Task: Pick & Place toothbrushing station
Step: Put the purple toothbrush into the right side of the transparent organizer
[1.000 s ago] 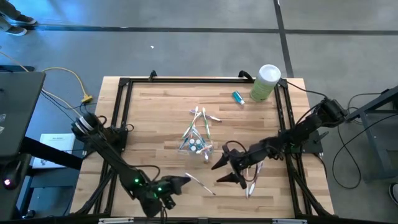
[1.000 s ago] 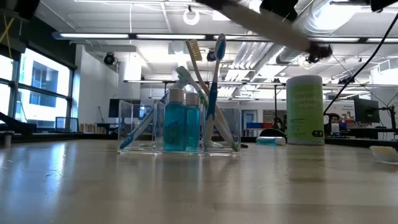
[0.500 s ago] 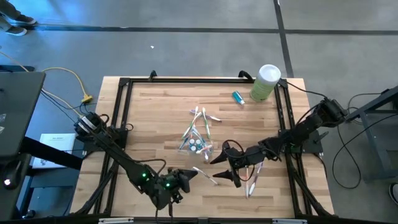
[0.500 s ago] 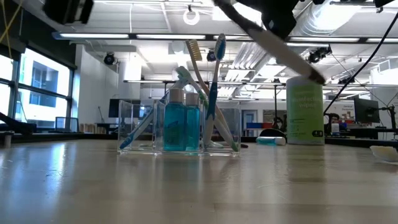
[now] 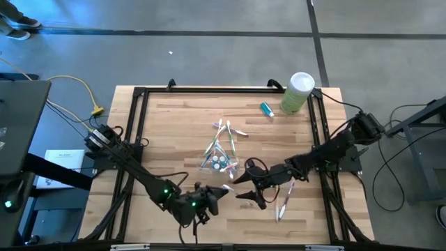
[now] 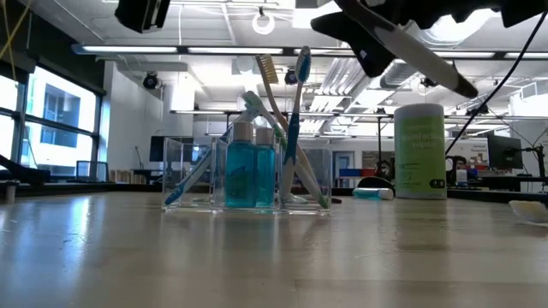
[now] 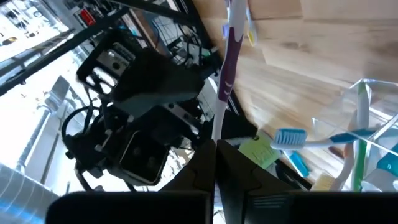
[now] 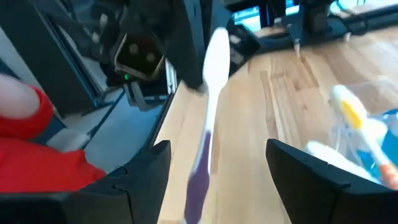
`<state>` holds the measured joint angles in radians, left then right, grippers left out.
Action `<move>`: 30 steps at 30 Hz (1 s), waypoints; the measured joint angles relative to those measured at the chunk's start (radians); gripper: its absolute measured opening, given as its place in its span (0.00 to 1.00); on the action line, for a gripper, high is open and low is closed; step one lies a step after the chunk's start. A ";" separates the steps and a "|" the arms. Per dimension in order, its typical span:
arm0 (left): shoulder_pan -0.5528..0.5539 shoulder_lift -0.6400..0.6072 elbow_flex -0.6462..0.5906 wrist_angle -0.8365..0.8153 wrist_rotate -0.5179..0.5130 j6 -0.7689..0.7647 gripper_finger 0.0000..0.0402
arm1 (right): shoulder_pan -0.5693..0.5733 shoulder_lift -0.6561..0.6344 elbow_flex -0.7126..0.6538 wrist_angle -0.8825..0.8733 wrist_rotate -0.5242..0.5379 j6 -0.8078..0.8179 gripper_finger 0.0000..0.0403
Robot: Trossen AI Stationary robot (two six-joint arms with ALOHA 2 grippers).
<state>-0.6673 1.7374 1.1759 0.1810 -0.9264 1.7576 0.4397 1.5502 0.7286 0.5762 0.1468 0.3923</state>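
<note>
L gripper (image 5: 217, 197) sits near the front edge of the table (image 5: 174, 132), a bit left of center, fingers pinched tight on the end of a white/purple toothbrush (image 7: 225, 74). The brush pokes out toward the R arm; in the L wrist view it runs straight up out of the closed fingers.

Middle of the table: clear cup (image 5: 220, 164) w/ a couple of blue white-capped tubes (image 6: 251, 175) standing in it and several toothbrushes (image 6: 298, 120) leaning out at angles. Another brush lies loose on the wood just behind it.

R gripper (image 5: 245, 188) is just right of the cup and close to the L one, jaws spread wide but not closed on anything yet; the purple brush is between them in the R wrist view. Two more loose brushes lie by the R arm.

Back right corner: pale-green canister (image 5: 297, 93) w/ white lid, and a small blue tube (image 5: 266, 108) lying beside it.
</note>
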 joint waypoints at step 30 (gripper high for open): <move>0.048 0.000 0.000 0.040 0.008 -0.061 0.01 | -0.045 0.003 0.000 -0.003 -0.065 -0.092 0.05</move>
<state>-0.6194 1.7378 1.1759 0.2207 -0.9186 1.6965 0.3951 1.5532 0.7284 0.5736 0.0818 0.3004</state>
